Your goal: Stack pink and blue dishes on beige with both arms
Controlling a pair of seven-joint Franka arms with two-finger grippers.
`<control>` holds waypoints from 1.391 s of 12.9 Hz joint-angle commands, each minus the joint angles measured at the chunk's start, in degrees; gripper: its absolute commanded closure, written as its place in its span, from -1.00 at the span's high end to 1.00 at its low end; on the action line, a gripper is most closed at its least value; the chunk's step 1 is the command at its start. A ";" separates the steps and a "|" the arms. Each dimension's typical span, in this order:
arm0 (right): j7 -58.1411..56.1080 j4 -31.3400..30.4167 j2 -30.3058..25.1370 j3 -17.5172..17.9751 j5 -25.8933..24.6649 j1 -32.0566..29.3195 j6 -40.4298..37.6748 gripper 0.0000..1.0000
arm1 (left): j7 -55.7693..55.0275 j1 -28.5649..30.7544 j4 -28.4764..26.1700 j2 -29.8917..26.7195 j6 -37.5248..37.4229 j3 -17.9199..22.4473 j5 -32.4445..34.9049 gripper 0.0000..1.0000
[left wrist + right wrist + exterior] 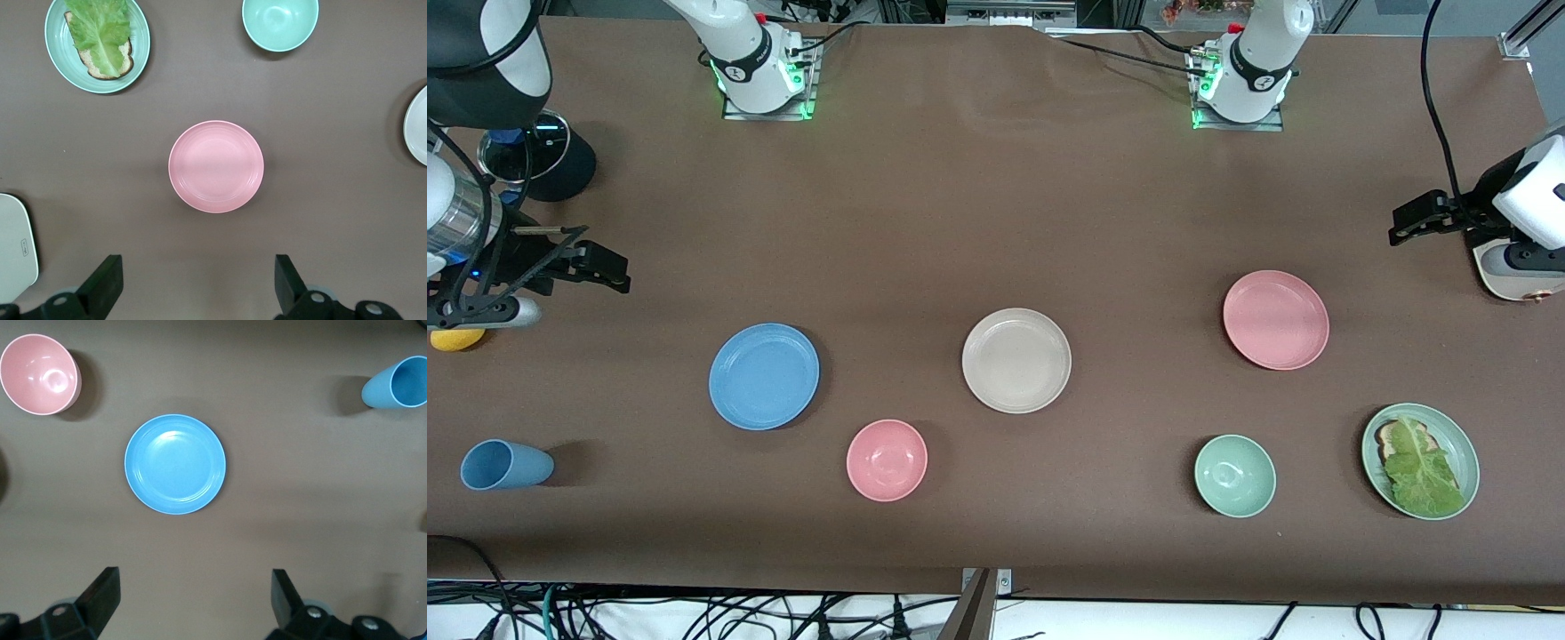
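The beige plate (1016,360) lies at the table's middle. The pink plate (1275,320) (215,167) rests toward the left arm's end, and the blue plate (764,376) (175,464) toward the right arm's end. All three lie flat, apart and bare. My left gripper (1409,220) (198,280) hangs open over bare table at the left arm's end, well above the pink plate's level and holding nothing. My right gripper (600,265) (193,597) is also open and empty, over bare table at the right arm's end.
A pink bowl (887,460) and a green bowl (1234,476) sit nearer the front camera than the plates. A green plate (1467,444) holds lettuce on bread. A blue cup (505,465) stands upright. A white device (1516,267) and a yellow object (456,339) sit at the table's ends.
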 commanded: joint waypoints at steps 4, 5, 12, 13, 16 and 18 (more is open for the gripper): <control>0.20 -0.19 -0.29 0.24 -0.18 -0.15 0.21 1.00 | 1.33 -0.17 1.24 0.60 -0.63 -0.16 1.42 1.00; 0.20 -0.19 -0.29 0.24 -0.27 -0.15 0.13 1.00 | 1.33 -0.17 1.24 0.60 -0.63 -0.16 1.33 1.00; 0.20 -0.19 -0.29 0.24 -0.09 -0.15 0.12 1.00 | 1.24 -0.52 1.07 0.69 -0.45 -0.33 1.33 1.00; 0.20 -0.19 -0.29 0.24 -0.09 -0.15 0.12 1.00 | 1.24 -0.78 0.98 0.86 -0.45 -0.33 1.33 1.00; 0.20 -0.19 -0.29 0.24 -0.09 -0.15 0.12 1.00 | 1.24 -0.87 1.15 1.30 -0.45 -0.42 1.24 1.00; 0.20 -0.19 -0.29 0.24 -0.09 -0.15 0.12 1.00 | 1.24 -0.43 1.42 1.22 -0.45 -0.33 1.24 1.00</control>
